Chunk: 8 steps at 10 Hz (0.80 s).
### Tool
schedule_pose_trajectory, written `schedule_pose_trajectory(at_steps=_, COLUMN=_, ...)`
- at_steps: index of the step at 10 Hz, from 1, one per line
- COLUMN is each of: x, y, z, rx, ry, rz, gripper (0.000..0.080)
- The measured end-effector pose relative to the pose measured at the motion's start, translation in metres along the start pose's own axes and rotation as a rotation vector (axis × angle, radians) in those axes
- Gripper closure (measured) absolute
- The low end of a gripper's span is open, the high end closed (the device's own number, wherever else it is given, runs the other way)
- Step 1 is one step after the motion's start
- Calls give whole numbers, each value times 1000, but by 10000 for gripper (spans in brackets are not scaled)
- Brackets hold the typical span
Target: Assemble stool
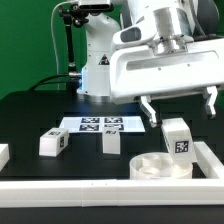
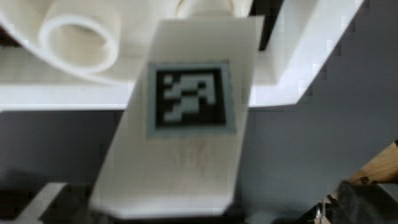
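The white round seat [image 1: 160, 167] lies in the front corner at the exterior view's right, against the rails; it also shows in the wrist view [image 2: 75, 45]. One white leg [image 1: 177, 138] with a tag stands tilted in the seat. My gripper [image 1: 178, 106] is open and hangs right above this leg, one finger on each side and apart from it. In the wrist view the leg [image 2: 187, 110] fills the middle between my fingers, with my gripper [image 2: 196, 212] around its near end. Two more legs [image 1: 52, 144] [image 1: 110, 143] lie further to the exterior view's left.
The marker board [image 1: 100, 124] lies flat behind the two loose legs. Long white rails run along the front edge [image 1: 70, 188] and the exterior view's right side [image 1: 210, 158]. A small white block [image 1: 3, 154] sits at the left edge. The arm's base [image 1: 98, 70] stands behind.
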<state>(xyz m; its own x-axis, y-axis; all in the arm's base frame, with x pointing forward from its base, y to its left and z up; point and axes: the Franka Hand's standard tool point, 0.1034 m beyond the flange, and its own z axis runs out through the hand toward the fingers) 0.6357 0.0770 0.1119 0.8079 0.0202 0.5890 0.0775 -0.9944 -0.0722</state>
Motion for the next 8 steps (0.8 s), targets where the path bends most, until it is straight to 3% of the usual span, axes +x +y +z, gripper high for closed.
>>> schedule_pose_trajectory(at_steps=3, x=12, y=7, z=-10, rx=-6, ry=-3, rz=-9, gripper=150)
schedule_pose_trajectory(at_steps=8, x=10, y=7, z=-9, rx=-5, ry=-6, rz=-9, gripper=150)
